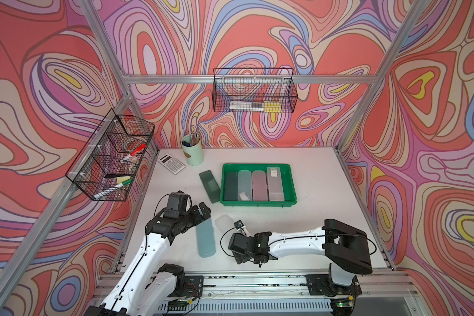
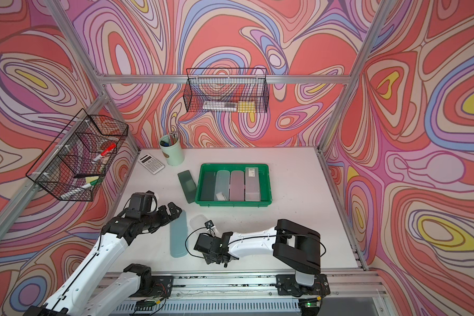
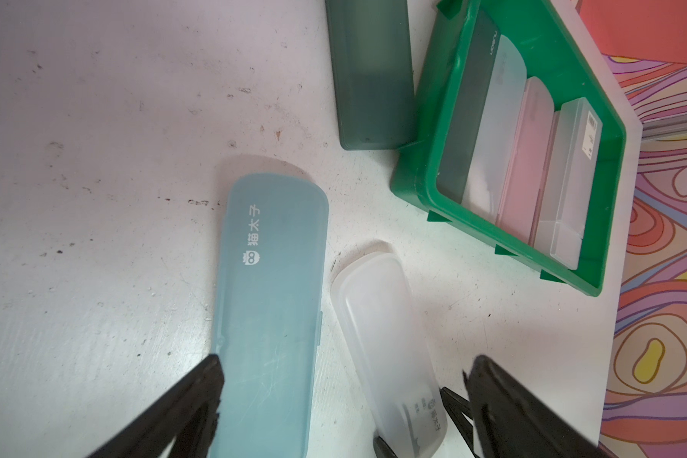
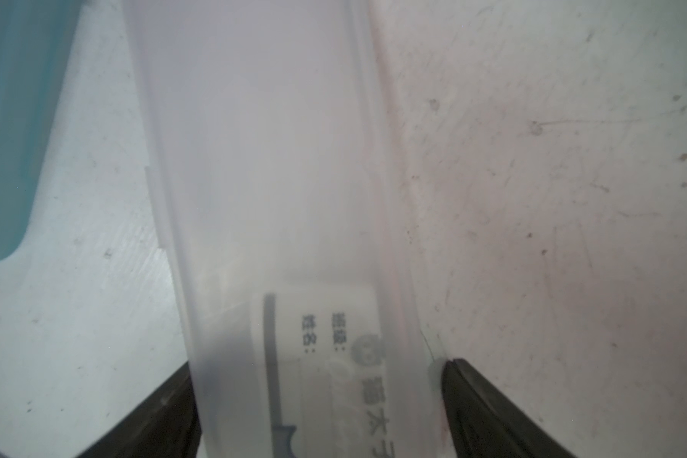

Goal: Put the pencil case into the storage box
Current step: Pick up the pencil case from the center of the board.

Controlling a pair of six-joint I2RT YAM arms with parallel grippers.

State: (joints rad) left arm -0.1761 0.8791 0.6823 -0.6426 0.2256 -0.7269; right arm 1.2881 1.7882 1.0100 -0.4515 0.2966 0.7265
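- The frosted white pencil case (image 3: 385, 337) lies flat on the tabletop (image 1: 312, 232). It is outside the green storage box (image 1: 257, 203), on the robot's side of it.
- The right claw (image 4: 318, 365) sits low over that case's labelled end, with one finger along each long side. The fingers are apart and close to the edges, but I cannot tell whether they press on it.
- The left claw (image 3: 346, 359) hangs above the tabletop with its fingers spread wide, gripping nothing.
- Below the left claw, a teal pencil case (image 1: 205, 238) lies just beside the white one.
- Four cases lie side by side inside the storage box: a dark green case (image 1: 230, 186), a frosted clear case (image 1: 244, 183), a pink case (image 1: 259, 186) and a clear case with a barcode label (image 1: 274, 184).
- A second dark green pencil case (image 1: 209, 186) lies on the tabletop, just beside the box wall on the left arm's side.
- A calculator (image 1: 171, 163) and a pale green pen cup (image 1: 193, 156) sit at the far edge of the tabletop.
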